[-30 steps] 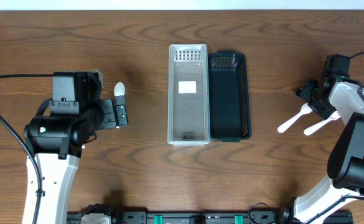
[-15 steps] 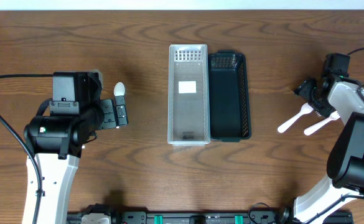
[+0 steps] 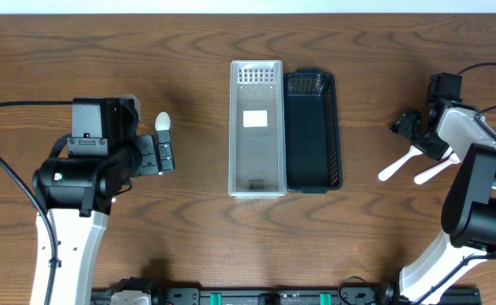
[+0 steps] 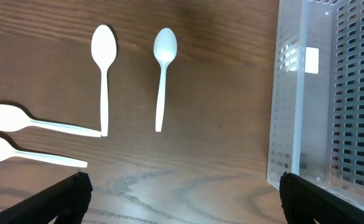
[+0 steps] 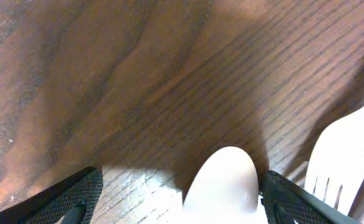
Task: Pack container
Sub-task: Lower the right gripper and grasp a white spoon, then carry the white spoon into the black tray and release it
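A clear slotted container (image 3: 233, 127) stands mid-table with a black container (image 3: 337, 127) against its right side. Both look empty apart from a white label in the clear one. My left gripper (image 3: 164, 157) is open and empty; one white spoon (image 3: 163, 121) shows beside it. In the left wrist view, several white spoons (image 4: 163, 68) lie on the wood ahead of the open jaws (image 4: 182, 199). My right gripper (image 3: 409, 131) is open over two white utensils (image 3: 398, 166). In the right wrist view, a spoon bowl (image 5: 222, 183) sits between the open fingers (image 5: 178, 196), and a fork (image 5: 346, 155) lies to the right.
The clear container's wall (image 4: 287, 124) stands at the right of the left wrist view. Cables trail from both arms at the table's left and right sides. Bare wood surrounds the containers.
My right gripper has shifted a little left and lower, over the utensil heads. The left arm and the containers have not moved.
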You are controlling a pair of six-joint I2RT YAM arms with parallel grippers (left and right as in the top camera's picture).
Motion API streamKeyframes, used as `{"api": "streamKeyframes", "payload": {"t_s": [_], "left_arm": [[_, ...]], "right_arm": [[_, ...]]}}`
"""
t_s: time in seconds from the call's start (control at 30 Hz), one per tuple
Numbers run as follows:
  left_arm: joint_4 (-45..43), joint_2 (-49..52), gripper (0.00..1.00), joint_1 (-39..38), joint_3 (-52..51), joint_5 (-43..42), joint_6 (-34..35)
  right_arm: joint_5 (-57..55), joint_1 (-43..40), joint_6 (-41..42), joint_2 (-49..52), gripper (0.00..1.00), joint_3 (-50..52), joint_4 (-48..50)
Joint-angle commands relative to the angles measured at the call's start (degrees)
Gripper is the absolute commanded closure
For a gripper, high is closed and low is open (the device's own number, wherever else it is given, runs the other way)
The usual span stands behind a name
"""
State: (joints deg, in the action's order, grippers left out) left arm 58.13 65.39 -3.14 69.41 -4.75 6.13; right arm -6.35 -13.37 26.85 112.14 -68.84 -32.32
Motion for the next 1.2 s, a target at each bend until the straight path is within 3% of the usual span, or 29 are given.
{"api": "streamKeyframes", "payload": {"t_s": [0.0,0.17,0.97,1.17], "left_arm": [[0.13,0.0,0.02,-0.17,1.33,-0.2,-0.52],[0.13,0.0,0.02,-0.17,1.33,-0.2,-0.52],[0.13,0.0,0.02,-0.17,1.33,-0.2,-0.52],[0.11,0.0,0.02,-0.17,1.33,-0.2,-0.55]], "right_arm": [[0.35,0.15,1.99,2.51,0.18,0.33,-1.84],[0.15,0.15,2.99,2.51,0.32,0.33,-2.82],[0.15,0.15,3.3,2.51,0.73,0.33,-2.36],[0.17,0.15,3.3,2.51,0.89,0.31,-2.8]]}}
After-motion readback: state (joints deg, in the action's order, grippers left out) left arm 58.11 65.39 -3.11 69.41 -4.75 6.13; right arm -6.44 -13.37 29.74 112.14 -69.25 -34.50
